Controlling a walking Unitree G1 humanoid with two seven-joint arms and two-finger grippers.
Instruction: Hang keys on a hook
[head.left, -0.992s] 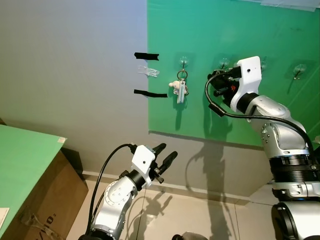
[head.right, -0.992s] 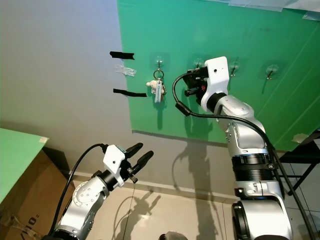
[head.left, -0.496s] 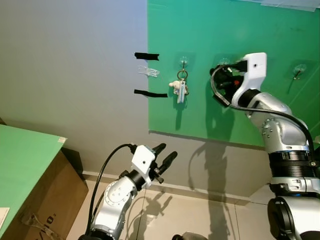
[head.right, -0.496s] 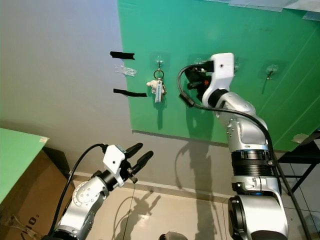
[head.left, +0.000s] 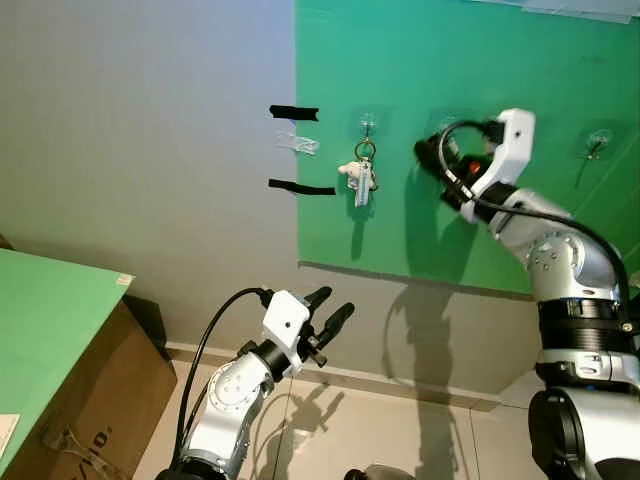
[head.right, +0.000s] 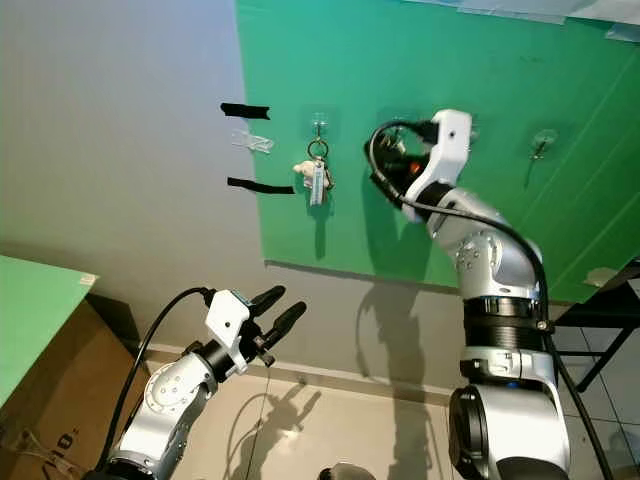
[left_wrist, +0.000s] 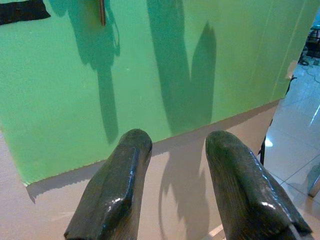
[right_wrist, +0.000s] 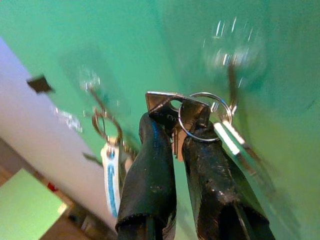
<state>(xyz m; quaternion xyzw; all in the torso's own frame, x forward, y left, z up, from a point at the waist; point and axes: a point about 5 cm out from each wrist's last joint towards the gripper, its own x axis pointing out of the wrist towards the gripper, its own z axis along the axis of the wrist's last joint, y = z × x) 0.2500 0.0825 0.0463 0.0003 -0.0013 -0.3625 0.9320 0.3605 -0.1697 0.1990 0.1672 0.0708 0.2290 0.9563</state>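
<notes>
Against the green wall panel (head.left: 420, 60), I see my right gripper (right_wrist: 172, 135) raised, its two black fingers clamped on a bunch of keys (right_wrist: 182, 117) whose ring sits just beside a clear suction hook (right_wrist: 232, 55). One hook over, toward my left, another keyring with a white-and-blue tag (head.left: 361, 178) already hangs from its own suction hook (head.left: 367, 123), close to my wrist cable. Two strips of black tape (head.left: 293, 112) mark the grey wall beyond the panel's edge. A further hook (head.left: 598, 140) stands free at my right. My left gripper (head.left: 328, 312) hangs low, fingers apart, above bare floor tiles, well clear of the green-topped cardboard box (head.left: 60, 350).
</notes>
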